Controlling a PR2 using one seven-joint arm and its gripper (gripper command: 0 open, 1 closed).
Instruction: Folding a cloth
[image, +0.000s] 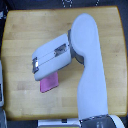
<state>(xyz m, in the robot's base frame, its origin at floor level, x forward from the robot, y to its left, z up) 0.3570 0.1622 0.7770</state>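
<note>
pink cloth (50, 84), flat, partly hidden

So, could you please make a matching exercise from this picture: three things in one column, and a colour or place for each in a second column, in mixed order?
Column A:
1. cloth
2. arm
3. table

Column B:
a. light wooden surface under everything
b. white, reaching in from the lower edge of the exterior view
c. pink-magenta, partly hidden under the arm's end

Pairs: 1-c, 2-b, 3-a
</note>
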